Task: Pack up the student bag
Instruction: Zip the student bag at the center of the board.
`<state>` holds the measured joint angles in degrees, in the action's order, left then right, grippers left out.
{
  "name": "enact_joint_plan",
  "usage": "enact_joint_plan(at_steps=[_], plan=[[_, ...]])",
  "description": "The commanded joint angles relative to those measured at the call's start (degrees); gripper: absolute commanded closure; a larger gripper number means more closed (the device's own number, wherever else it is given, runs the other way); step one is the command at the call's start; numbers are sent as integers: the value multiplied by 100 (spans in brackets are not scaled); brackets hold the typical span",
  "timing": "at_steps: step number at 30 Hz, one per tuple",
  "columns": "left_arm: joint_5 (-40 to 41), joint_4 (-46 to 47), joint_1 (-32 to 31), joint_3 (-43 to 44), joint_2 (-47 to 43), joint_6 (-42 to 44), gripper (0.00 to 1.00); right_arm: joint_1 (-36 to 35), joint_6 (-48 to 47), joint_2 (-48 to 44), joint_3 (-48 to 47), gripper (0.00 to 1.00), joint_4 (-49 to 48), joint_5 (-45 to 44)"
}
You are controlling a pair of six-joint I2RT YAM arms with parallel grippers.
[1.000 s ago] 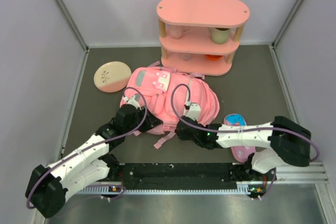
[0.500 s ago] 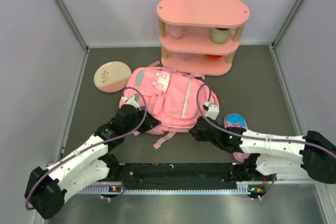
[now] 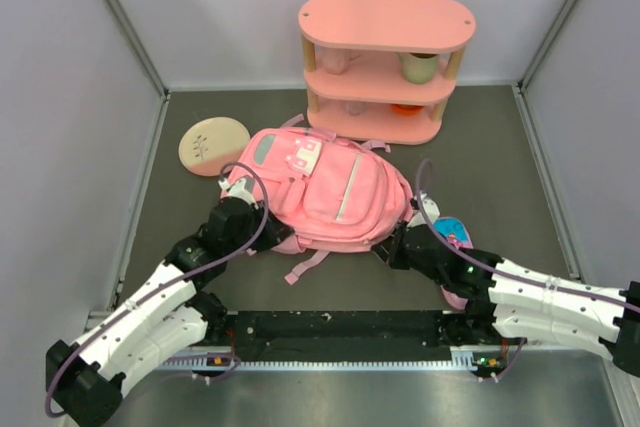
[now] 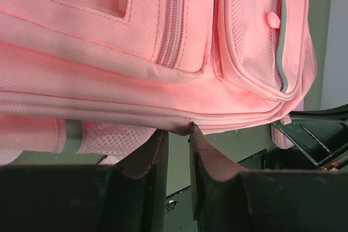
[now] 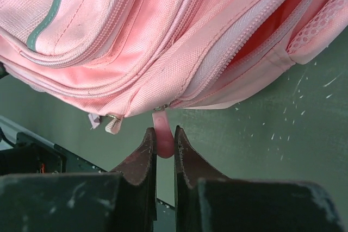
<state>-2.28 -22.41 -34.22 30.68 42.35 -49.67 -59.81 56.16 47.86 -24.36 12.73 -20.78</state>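
The dark table (image 3: 490, 147) carries a pink three-tier shelf (image 3: 385, 22) at 12 o'clock, against the back wall, with a pale cup (image 3: 420, 67) on its middle tier. The student bag (image 3: 330, 187) lies flat at the table's centre, front pockets up. Its mint-and-white flap end points to 11 o'clock and a loose strap trails off its near edge at 6 o'clock. A round beige-and-pink disc (image 3: 213, 145) sits at 10 o'clock, just beside the bag's flap end. A small pencil case (image 3: 452, 230) lies at 4 o'clock, partly hidden by the right arm. The left gripper (image 4: 178, 133) meets the bag at its 7 o'clock edge. Its jaws are narrow and the tips press the bottom seam, but whether they have caught the fabric cannot be told. The right gripper (image 5: 163, 134), at the bag's 4 o'clock corner, is pinched tight on a pink zip pull (image 5: 162, 122) hanging from an open zip.
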Motion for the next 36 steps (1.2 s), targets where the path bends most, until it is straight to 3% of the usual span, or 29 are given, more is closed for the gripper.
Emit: enact_joint_plan(at_steps=[1, 2, 6, 7, 10, 12, 13, 16, 17, 20, 25, 29, 36], plan=[[783, -641, 494, 246, -376, 458, 74, 242, -167, -66, -16, 100, 985, -612], [739, -659, 547, 237, -429, 449, 43, 242, -167, -92, -25, 100, 1003, -508], [256, -581, 618, 80, -814, 99, 1, 233, -167, -136, 115, 100, 767, 142], [-337, -493, 618, 18, -903, 2, 1, 224, -123, -145, 185, 100, 661, 274], [-999, -159, 574, -385, -1254, -830, 1, 75, -62, -233, 414, 100, 266, 687], [-1037, 0, 408, -755, -1543, -1114, 1, 14, -97, -277, 484, 100, 107, 776], [-889, 9, 329, -834, -1641, -1228, 1, 5, -97, -285, 502, 100, 115, 785], [-599, -18, -5, -1037, -1853, -1430, 1, 5, -105, -303, 546, 89, 238, 619], [-546, 35, -197, -1098, -1844, -1475, 1, 13, -149, -294, 529, 81, 256, 610], [-178, 246, -759, -1073, -1565, -1624, 1, 5, -255, -216, 459, 72, 282, 505], [-9, 1517, -1464, -1221, -756, -1958, 1, 22, -474, 144, 248, 67, 230, 311], [176, 2134, -1755, -1231, -184, -2073, 1, 127, -536, 224, 11, 43, 195, 302], [799, 2759, -1913, -1222, 335, -2196, 1, 110, -317, 364, -148, 37, -288, 470]])
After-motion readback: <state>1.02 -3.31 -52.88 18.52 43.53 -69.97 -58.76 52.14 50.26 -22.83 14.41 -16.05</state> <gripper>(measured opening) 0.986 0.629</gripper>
